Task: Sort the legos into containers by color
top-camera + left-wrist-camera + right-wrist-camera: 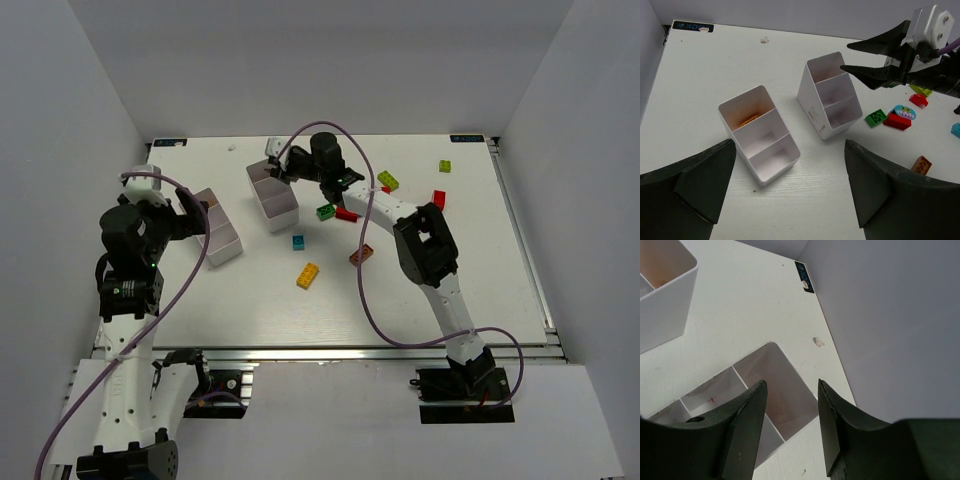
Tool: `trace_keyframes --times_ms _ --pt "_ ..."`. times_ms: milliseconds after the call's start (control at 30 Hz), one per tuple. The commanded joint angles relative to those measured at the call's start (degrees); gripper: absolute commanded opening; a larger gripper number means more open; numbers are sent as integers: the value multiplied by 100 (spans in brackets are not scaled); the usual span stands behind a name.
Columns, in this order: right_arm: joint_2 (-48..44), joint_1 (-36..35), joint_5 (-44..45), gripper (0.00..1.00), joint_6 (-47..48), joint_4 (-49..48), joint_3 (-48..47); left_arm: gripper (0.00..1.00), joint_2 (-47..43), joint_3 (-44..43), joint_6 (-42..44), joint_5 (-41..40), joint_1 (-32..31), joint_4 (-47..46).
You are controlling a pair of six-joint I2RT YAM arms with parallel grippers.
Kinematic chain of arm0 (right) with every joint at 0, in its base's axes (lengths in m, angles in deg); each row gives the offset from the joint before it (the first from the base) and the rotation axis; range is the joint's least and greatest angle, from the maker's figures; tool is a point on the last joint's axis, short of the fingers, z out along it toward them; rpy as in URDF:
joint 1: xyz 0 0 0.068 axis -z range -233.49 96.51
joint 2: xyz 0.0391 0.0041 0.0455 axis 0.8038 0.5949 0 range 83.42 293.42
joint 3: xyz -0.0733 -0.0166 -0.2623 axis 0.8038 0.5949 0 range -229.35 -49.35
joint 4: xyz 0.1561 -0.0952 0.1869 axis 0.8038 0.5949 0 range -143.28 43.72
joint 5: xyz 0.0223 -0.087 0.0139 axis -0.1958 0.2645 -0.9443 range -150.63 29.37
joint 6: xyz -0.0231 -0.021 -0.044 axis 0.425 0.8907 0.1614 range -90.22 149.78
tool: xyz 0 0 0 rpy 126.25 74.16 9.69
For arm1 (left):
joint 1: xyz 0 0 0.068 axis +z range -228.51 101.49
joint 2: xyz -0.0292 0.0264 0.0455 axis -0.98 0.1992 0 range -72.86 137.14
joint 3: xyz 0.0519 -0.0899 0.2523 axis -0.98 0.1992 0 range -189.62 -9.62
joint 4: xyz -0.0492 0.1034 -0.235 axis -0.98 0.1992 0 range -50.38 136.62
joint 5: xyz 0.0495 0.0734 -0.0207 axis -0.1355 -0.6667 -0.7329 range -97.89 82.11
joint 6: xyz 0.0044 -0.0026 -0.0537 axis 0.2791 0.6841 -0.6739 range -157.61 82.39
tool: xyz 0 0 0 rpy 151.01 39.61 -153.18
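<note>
Hovering over the right-hand bin, right gripper spread, empty; left gripper likewise. Legos loose at bin's 3-5 o'clock: probably light, rigid, slick; pinch flat sides.

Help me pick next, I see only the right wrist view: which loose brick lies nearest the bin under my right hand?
Observer: The small blue studded plastic brick, just in front of that white divided plastic bin in the top view.
Operator: Anything crowding it?
Observer: No other brick lies right beside it.
Operator: Other bin empty?
Observer: No, the left wrist view shows a yellow-orange brick in the end compartment of the second white plastic bin.
</note>
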Motion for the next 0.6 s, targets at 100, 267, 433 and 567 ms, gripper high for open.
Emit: trace_keyframes --times_ms 100,267,433,567 --pt "96 -68 140 51 -23 -409 -49 98 -136 -39 -200 1 41 56" --pt "-446 -15 193 51 -357 -647 327 98 -119 -109 -385 79 41 3" --pt "-1308 116 -130 79 -876 806 635 98 100 -48 -1167 8 33 117" --pt "-2299 494 -1903 87 -106 2233 1434 98 241 128 -1615 369 41 -14"
